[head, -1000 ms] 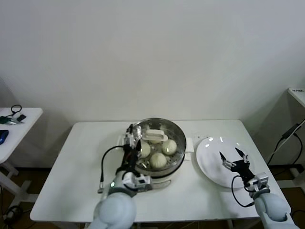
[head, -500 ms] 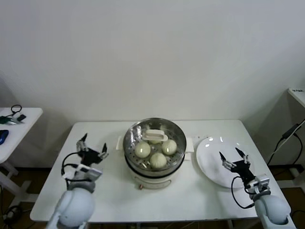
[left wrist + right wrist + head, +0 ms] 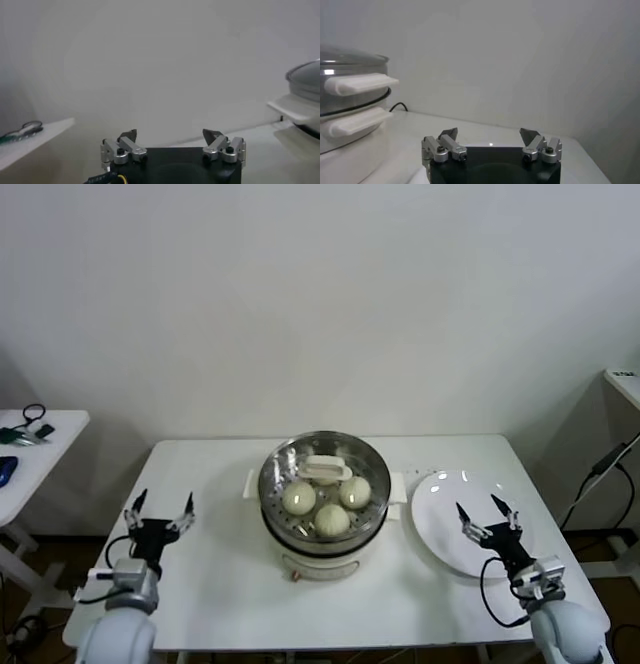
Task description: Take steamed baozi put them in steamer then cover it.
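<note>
Black end effectors, left (image 3: 159, 509) and right (image 3: 487, 514), with silver screwed fingers, black cables, pale grey rounded arms.

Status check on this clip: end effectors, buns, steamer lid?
Left end effector open, empty, left of shiny steel steamer. Right end effector open over flat white plate. Pale round buns inside, glass lid on. Nothing obstructing.

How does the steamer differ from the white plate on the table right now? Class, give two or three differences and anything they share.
The steamer is a tall, shiny steel pot on a cream base; the plate is flat and white. The steamer holds baozi under a glass lid; the plate holds no food and has no cover. The steamer sits at the table's middle, the plate to its right. Both are round.
</note>
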Action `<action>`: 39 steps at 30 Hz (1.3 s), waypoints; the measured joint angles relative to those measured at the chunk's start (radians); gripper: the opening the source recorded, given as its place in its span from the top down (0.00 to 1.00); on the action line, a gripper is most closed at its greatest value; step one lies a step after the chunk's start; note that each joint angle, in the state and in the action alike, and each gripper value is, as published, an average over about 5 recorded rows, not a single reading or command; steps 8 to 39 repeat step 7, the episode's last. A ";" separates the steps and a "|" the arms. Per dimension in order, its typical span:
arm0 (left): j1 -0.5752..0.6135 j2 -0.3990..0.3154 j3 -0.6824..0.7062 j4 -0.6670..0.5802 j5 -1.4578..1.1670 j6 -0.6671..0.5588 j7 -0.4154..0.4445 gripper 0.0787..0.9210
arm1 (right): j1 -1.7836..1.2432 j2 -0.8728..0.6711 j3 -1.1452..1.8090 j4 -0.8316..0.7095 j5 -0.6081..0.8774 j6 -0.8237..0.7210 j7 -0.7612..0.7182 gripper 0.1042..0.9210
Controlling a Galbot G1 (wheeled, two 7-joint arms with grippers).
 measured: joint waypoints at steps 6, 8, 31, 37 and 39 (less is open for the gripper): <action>0.007 -0.011 -0.029 0.021 -0.035 -0.053 0.005 0.12 | -0.002 0.001 0.000 0.017 0.000 0.000 0.004 0.12; 0.008 -0.011 -0.032 0.023 -0.038 -0.056 0.006 0.12 | -0.002 0.001 0.000 0.019 0.000 0.000 0.005 0.12; 0.008 -0.011 -0.032 0.023 -0.038 -0.056 0.006 0.12 | -0.002 0.001 0.000 0.019 0.000 0.000 0.005 0.12; 0.008 -0.011 -0.032 0.023 -0.038 -0.056 0.006 0.12 | -0.002 0.001 0.000 0.019 0.000 0.000 0.005 0.12; 0.008 -0.011 -0.032 0.023 -0.038 -0.056 0.006 0.12 | -0.002 0.001 0.000 0.019 0.000 0.000 0.005 0.12</action>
